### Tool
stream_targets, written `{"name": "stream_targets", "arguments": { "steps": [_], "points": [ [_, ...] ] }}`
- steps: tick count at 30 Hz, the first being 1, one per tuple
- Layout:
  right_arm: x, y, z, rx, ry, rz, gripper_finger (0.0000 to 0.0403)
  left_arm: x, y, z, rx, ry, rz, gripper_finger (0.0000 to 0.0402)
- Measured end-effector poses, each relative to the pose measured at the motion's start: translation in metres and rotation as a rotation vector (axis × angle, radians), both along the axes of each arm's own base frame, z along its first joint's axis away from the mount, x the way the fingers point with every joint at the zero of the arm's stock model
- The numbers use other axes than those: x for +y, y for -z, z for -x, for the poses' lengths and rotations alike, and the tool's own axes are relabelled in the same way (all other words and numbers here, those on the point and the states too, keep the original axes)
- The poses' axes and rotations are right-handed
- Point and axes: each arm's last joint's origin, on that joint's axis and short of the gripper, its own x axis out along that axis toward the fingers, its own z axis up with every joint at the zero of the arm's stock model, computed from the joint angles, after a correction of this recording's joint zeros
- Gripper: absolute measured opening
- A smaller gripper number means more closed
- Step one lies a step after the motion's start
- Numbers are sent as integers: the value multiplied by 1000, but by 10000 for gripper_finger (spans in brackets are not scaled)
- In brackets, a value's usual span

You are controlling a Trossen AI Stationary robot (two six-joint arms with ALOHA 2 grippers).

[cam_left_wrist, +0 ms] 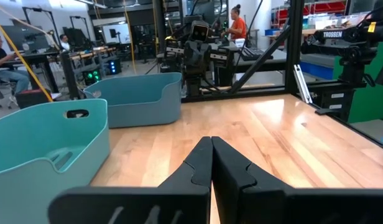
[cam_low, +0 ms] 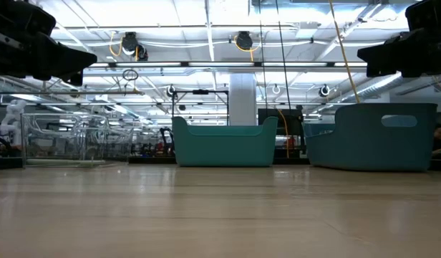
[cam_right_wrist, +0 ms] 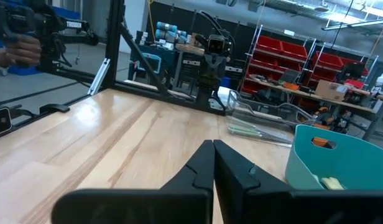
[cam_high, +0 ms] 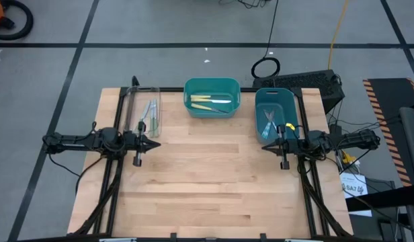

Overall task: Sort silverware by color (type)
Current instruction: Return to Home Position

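Your silverware (cam_high: 210,102) lies sorted across the upper frame: yellow in the teal bin (cam_high: 212,81), blue in the blue bin (cam_high: 274,92), green in the clear tray (cam_high: 134,107). The left end effector (cam_high: 156,142) and right end effector (cam_high: 263,146) hover clenched, empty. Homing seems in hand; retract clear of the bins.

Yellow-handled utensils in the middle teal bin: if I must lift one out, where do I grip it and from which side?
I'd take a yellow-handled utensil mid-handle, from straight above, jaws across its width. They lie flat along the floor of the teal bin, and its walls likely block any side approach.
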Motion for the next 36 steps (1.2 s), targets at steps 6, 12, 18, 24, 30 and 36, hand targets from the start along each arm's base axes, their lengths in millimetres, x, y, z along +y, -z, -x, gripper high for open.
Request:
{"name": "stream_targets", "arguments": {
  "steps": [6,12,18,24,30,36],
  "points": [
    [0,0,0,-1,0,0,0,0,0,0,1,0,18,3],
    [0,0,0,-2,-1,0,0,0,0,0,1,0,21,3],
    [0,0,0,-3,-2,0,0,0,0,0,1,0,21,3],
    [0,0,0,-3,-2,0,0,0,0,0,1,-1,21,3],
    [0,0,0,-3,-2,0,0,0,0,0,1,-1,21,3],
    [0,0,0,-3,-2,0,0,0,0,0,1,-1,21,3]
  ]
}}
